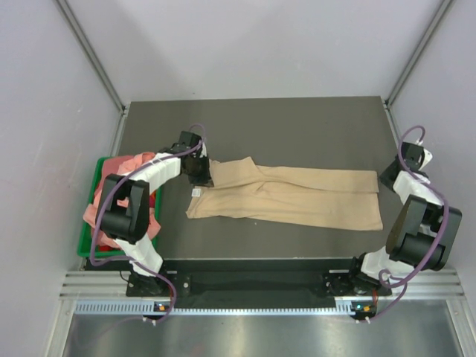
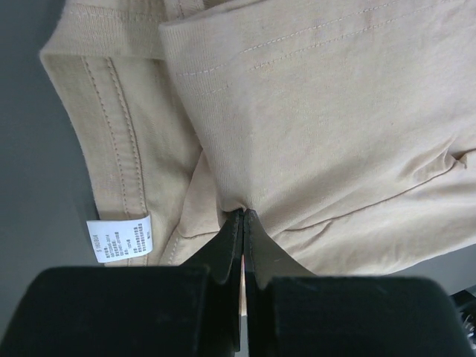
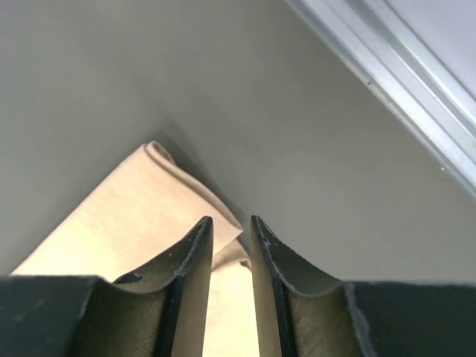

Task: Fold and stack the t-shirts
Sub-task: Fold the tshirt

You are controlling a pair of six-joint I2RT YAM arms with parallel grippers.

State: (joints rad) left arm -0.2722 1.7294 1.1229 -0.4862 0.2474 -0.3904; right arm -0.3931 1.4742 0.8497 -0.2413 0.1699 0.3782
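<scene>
The left gripper pinches the tan t-shirt near its collar (white label close by), while the right gripper, jaws slightly parted, hangs over its far corner.

The dark grey table carried a tan t-shirt stretched lengthwise across the middle of the frame, and a green bin at its left edge.

Top external camera looks down on whole worktop; both wrist cameras sit close, sharing the tan t-shirt.
</scene>
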